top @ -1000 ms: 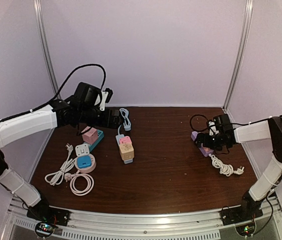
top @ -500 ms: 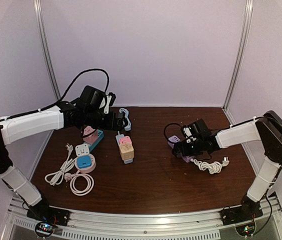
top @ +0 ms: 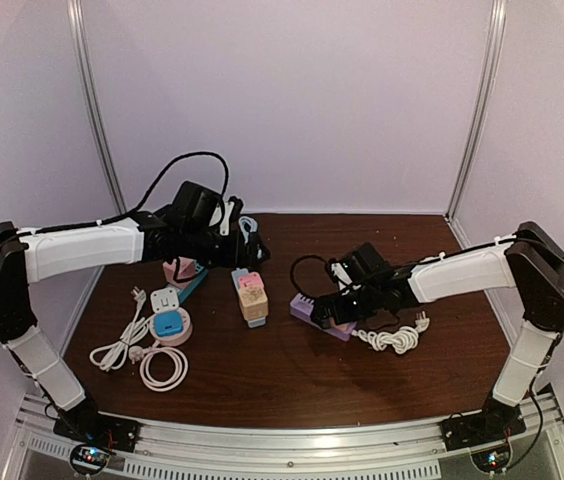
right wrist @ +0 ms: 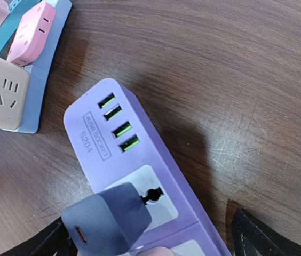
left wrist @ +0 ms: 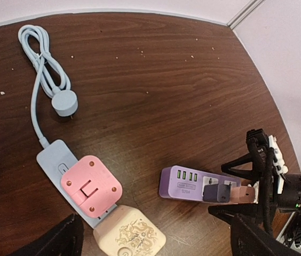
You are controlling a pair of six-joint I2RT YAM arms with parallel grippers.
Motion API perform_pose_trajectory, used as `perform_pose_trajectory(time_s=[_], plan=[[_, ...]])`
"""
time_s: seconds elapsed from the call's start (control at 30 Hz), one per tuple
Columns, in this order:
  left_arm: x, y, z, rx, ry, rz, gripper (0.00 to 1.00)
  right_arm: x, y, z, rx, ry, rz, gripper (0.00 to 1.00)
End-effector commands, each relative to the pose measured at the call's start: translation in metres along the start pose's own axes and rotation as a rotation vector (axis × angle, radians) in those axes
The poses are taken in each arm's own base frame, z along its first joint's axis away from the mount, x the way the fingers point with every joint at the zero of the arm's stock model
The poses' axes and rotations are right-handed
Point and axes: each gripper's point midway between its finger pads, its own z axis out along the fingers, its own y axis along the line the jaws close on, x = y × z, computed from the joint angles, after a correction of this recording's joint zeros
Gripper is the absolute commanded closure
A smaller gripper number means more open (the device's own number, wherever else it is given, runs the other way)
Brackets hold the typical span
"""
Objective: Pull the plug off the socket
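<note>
near the middle of the table (top: 262,370), we see the dark plug (right wrist: 108,218) still seated in the purple socket strip (right wrist: 140,149), so the pulling is not yet done; the right gripper (left wrist: 225,191) straddles the strip with fingers (right wrist: 260,237) spread, and the left gripper (top: 245,238) hovers spread too.

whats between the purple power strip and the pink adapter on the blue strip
Only bare table: nothing else lies between the purple power strip and the pink adapter. The left wrist view shows that gap plainly.
</note>
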Motion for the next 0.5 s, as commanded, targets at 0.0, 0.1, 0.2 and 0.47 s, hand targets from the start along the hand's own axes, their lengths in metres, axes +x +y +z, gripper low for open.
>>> perform_pose_trajectory(time_s=[0.0, 0.1, 0.2, 0.47], plan=[[-0.005, -0.012, 0.003, 0.071, -0.029, -0.025, 0.02, -0.01, -0.004, -0.017, 0.047, -0.001, -0.023, 0.0], [-0.004, -0.014, 0.006, 0.085, -0.021, -0.033, 0.02, -0.015, -0.003, -0.029, 0.047, -0.008, -0.064, 0.0], [-0.002, -0.02, 0.01, 0.119, -0.007, -0.045, 0.02, -0.022, -0.001, -0.044, 0.044, -0.016, -0.093, 0.01], [0.003, -0.039, 0.025, 0.182, 0.031, -0.062, 0.02, -0.012, 0.002, -0.064, -0.01, 0.044, -0.177, 0.28]])
